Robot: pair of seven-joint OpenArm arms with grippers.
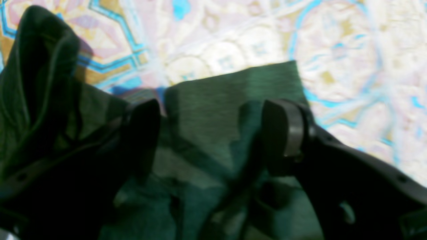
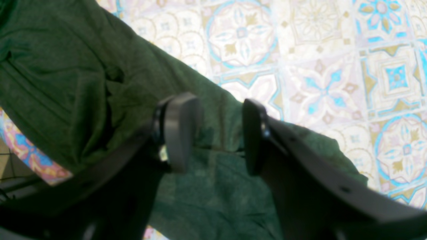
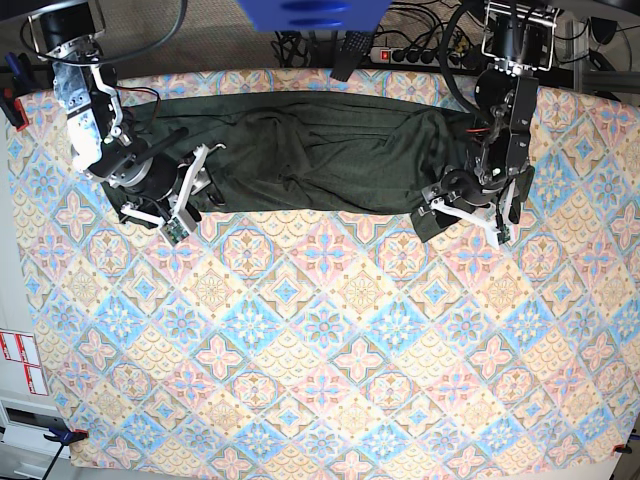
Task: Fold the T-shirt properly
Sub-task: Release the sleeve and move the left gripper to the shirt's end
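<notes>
The dark olive-green T-shirt (image 3: pixel 320 150) lies spread in a long, wrinkled band along the back of the table. My left gripper (image 3: pixel 462 214) is open at the shirt's right end. In the left wrist view, the gripper (image 1: pixel 213 133) has its jaws wide apart with a flat end of the T-shirt (image 1: pixel 233 96) between and under them, and a bunched fold (image 1: pixel 40 66) rises beside the left finger. My right gripper (image 3: pixel 188 196) is open at the shirt's left end. In the right wrist view, the gripper (image 2: pixel 217 136) straddles the T-shirt (image 2: pixel 83 76) near its front edge.
The table (image 3: pixel 320 350) is covered with a tile-patterned cloth in pink, blue and yellow. Cables and a power strip (image 3: pixel 420 52) lie behind the back edge. A clamp (image 3: pixel 12 105) sits at the left edge. A blue object (image 3: pixel 310 12) hangs at the top.
</notes>
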